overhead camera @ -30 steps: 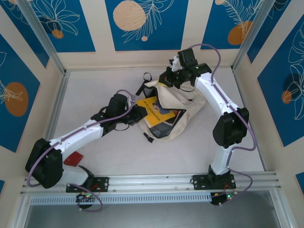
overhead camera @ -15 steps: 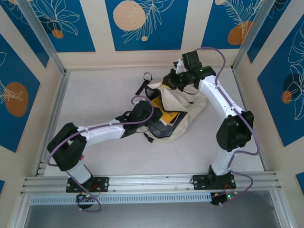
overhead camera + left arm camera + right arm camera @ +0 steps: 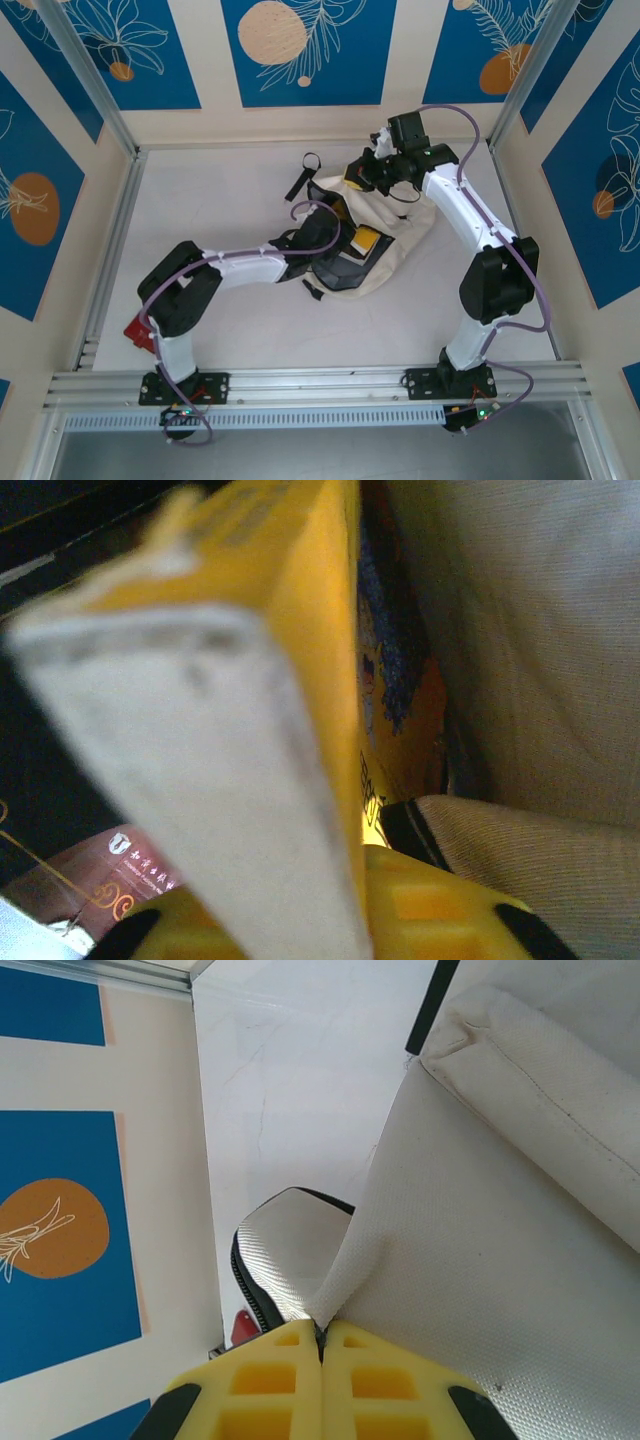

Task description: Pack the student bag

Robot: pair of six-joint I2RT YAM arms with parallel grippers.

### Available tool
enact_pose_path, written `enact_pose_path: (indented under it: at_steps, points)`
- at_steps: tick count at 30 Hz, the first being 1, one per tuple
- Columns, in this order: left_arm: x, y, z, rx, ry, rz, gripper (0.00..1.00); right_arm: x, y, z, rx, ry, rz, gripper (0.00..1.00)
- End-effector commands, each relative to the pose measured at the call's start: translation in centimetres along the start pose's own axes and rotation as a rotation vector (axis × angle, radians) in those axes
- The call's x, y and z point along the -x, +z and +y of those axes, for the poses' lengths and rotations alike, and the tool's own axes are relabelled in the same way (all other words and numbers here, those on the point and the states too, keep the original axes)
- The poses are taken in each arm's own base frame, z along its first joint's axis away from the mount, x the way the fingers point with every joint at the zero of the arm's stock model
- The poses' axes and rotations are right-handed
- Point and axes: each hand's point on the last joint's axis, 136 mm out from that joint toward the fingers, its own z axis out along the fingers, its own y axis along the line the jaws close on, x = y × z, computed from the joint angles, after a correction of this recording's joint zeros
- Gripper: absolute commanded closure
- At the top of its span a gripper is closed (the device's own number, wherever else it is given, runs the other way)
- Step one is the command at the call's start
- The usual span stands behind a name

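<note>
The student bag (image 3: 405, 235), cream fabric with black trim, lies at mid-table with its mouth facing left. My right gripper (image 3: 372, 176) is at its upper rim; in the right wrist view this gripper (image 3: 322, 1345) is shut on a fold of the bag's cream fabric (image 3: 480, 1220), holding the mouth up. My left gripper (image 3: 338, 238) reaches into the opening with a yellow book (image 3: 365, 239), most of it hidden inside. In the left wrist view the book (image 3: 200, 730) stands edge-on between the yellow fingers (image 3: 440, 900), the bag's wall (image 3: 530, 630) at its right.
A dark maroon printed item (image 3: 120, 865) lies inside the bag under the book. A black strap loop (image 3: 303, 175) trails from the bag towards the back. A red object (image 3: 138, 333) sits beside the left arm's base. Walls enclose the table.
The left arm has pushed rightward, carrying the yellow book from outside the bag's mouth deep into it. The right gripper has shifted slightly right while keeping hold of the rim.
</note>
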Motion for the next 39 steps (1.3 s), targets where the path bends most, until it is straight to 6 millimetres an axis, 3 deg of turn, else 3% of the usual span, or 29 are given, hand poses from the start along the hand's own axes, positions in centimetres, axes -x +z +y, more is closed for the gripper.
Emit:
enact_pose_path:
  at_steps: [1,5,9,15,23,26,27,31,34,39]
  points:
    - [-1.1,0.1,0.0,0.019,0.003,0.062,0.69,0.0,-1.5,1.2,0.048,-0.005,-0.022,1.0]
    - [-1.3,-1.2,0.2,0.037,0.014,0.083,0.49,0.1,-1.6,0.9,0.043,0.002,-0.027,1.0]
    - [-2.3,-2.9,0.2,0.048,0.036,0.159,0.39,0.1,-1.6,0.6,0.038,0.014,-0.027,1.0]
    - [-2.9,-6.3,2.6,0.142,0.062,0.207,0.34,0.0,-1.4,0.1,0.037,0.04,-0.024,1.0]
    - [-1.2,-11.0,2.6,0.201,0.195,0.184,0.33,-1.0,-0.8,-1.1,0.002,0.049,0.004,1.0]
    - [0.4,-12.9,3.0,0.229,0.247,0.178,0.42,-2.6,-0.1,-1.9,-0.03,0.044,0.049,1.0]
    - [1.0,-13.7,3.4,0.255,0.259,0.18,0.48,-3.5,0.4,-2.2,-0.032,0.047,0.078,1.0]
    - [4.3,-16.9,5.9,0.35,0.269,0.107,0.56,-7.1,2.2,-3.7,-0.079,0.053,0.164,1.0]
    - [6.6,-18.8,7.7,0.392,0.244,0.069,0.56,-9.5,2.9,-4.8,-0.137,0.049,0.202,1.0]
    - [8.9,-19.7,8.1,0.392,0.258,0.062,0.5,-12.7,2.9,-5.5,-0.202,0.011,0.299,1.0]
